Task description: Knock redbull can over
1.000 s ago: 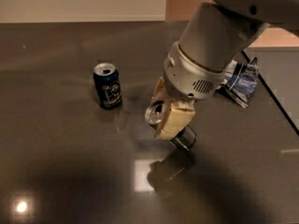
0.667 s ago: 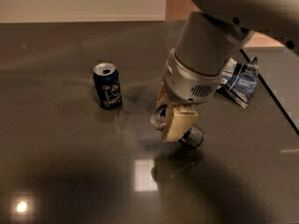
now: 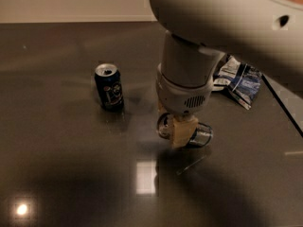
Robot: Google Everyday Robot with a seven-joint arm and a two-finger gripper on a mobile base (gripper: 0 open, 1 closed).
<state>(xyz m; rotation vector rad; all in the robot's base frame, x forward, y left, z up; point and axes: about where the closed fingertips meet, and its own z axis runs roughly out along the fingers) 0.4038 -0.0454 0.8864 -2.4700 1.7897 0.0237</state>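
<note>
Tabletop [image 3: 57, 164] dark, glossy, stone-like, filling most of the view. Far edge along a pale wall at the top; right edge cutting diagonally down the right side.

Slim silver-and-blue redbull can [image 3: 202, 135] held on its side just above the middle of the table. Silver top facing left, body pointing right, partly hidden behind the gripper.

Gripper [image 3: 182, 134] low over the table, just under the thick grey-white arm [image 3: 189, 74]. Set right across the middle of the held can, in contact. Clenched on the can.

Shorter, wider dark navy can with a round logo [image 3: 109, 86] upright, to the left of the gripper and a little farther back, apart from the redbull can.

Crumpled blue-and-white foil bag [image 3: 239, 77] to the right rear, near the right edge, partly tucked behind the arm.

Broad stretch of table in front and to the left, carrying only two bright light reflections. Less room on the right, between held can and table edge.
</note>
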